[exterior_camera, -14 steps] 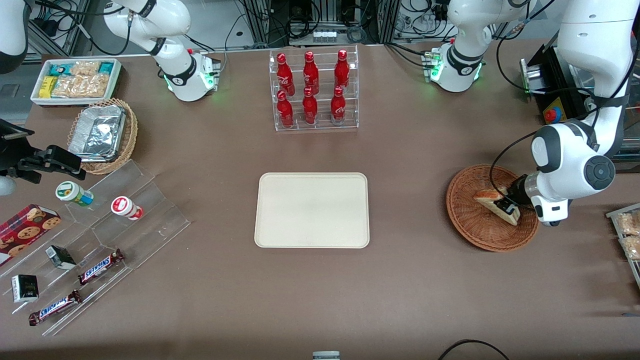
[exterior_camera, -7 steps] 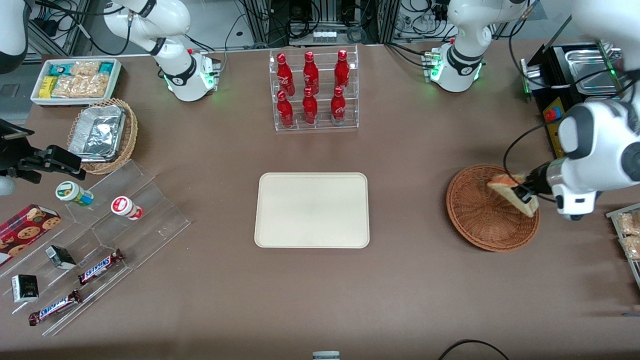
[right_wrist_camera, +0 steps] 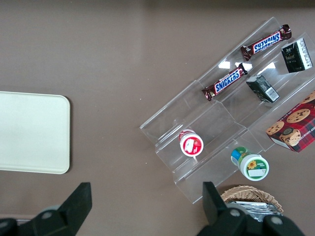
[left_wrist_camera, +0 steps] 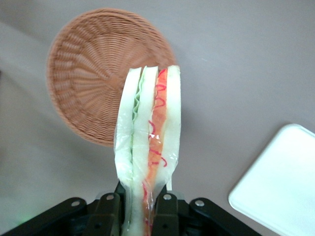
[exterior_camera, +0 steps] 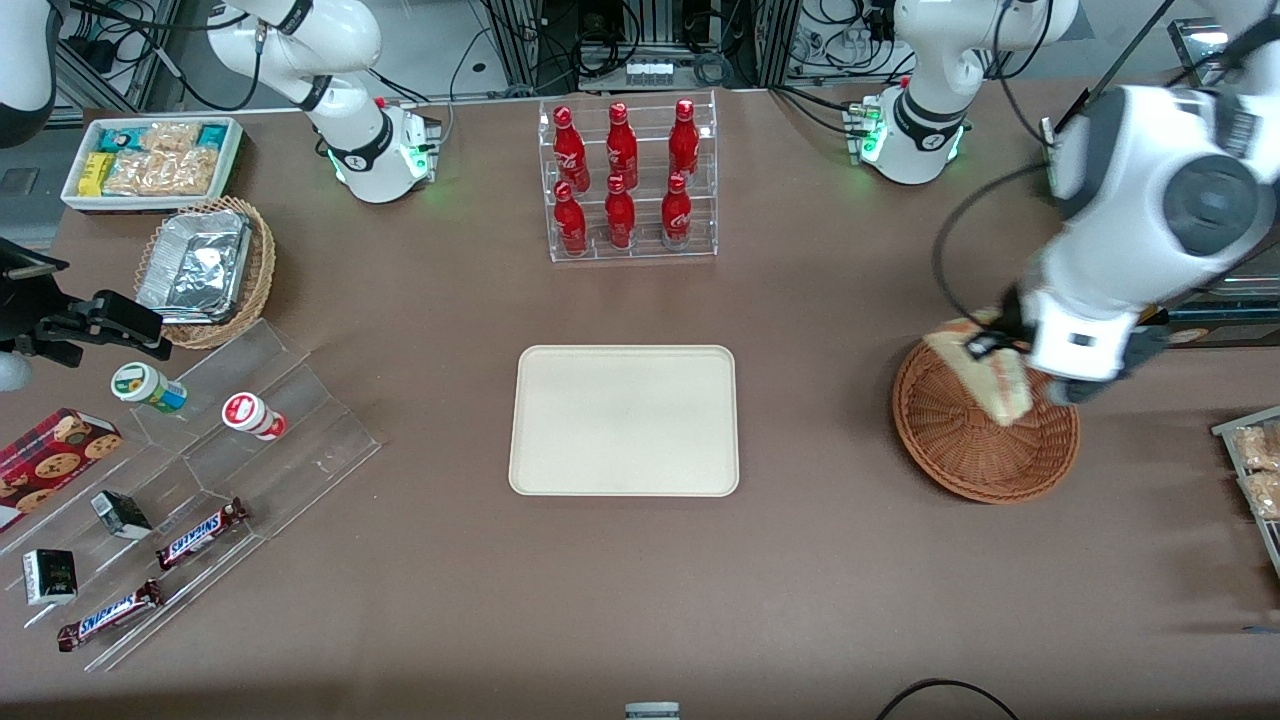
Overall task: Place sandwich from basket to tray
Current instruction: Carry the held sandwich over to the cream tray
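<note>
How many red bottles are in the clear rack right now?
6, in two rows of three: upper row; lower row, nearer the front camera. None looks hidden.

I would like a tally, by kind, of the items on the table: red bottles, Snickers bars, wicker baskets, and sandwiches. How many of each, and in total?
Red bottles in the clear rack: 6
Snickers bars: 2
Wicker baskets: 2, the reddish-brown basket and the tan basket holding foil containers
Sandwiches: 1, the sandwich held by the gripper above the basket
Total: 11
</note>
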Controlling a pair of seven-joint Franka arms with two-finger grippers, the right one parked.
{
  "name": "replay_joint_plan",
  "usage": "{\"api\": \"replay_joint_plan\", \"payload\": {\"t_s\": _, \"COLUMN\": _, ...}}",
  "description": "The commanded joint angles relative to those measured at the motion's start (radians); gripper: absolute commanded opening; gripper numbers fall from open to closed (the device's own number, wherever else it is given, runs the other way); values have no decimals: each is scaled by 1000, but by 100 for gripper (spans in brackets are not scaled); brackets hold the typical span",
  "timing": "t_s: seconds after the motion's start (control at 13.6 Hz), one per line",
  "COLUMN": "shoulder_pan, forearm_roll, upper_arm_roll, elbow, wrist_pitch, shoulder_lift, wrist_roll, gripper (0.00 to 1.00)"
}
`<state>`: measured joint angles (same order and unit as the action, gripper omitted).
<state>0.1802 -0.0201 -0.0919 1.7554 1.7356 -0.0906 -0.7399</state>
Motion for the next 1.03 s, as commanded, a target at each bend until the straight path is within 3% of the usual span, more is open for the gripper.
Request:
{"api": "replay_joint_plan", "payload": {"t_s": 0.0, "shoulder_pan": 137, "forearm_roll": -4, "upper_arm_roll": 14, "elbow": -34, "wrist_pitch": 42, "shoulder_lift": -32, "wrist_roll": -41, "gripper": 24}}
{"api": "replay_joint_plan", "payload": {"t_s": 0.51, "shoulder_pan": 398, "forearm_roll": -21, "upper_arm_roll": 15, "elbow": -50, "wrist_pitch": 323, "shoulder_lift": -224, "wrist_roll": -142, "gripper": 22}}
{"api": "replay_joint_plan", "payload": {"t_s": 0.73, "shoulder_pan": 458, "forearm_roll": -26, "upper_arm_roll": 18, "elbow": -88, "wrist_pitch": 409, "shoulder_lift": -339, "wrist_roll": -142, "gripper": 22}}
{"api": "replay_joint_plan", "payload": {"t_s": 0.95, "shoulder_pan": 488, "forearm_roll": -75, "upper_arm_roll": 17, "elbow": -164, "wrist_pitch": 432, "shoulder_lift": -467, "wrist_roll": -153, "gripper": 23}}
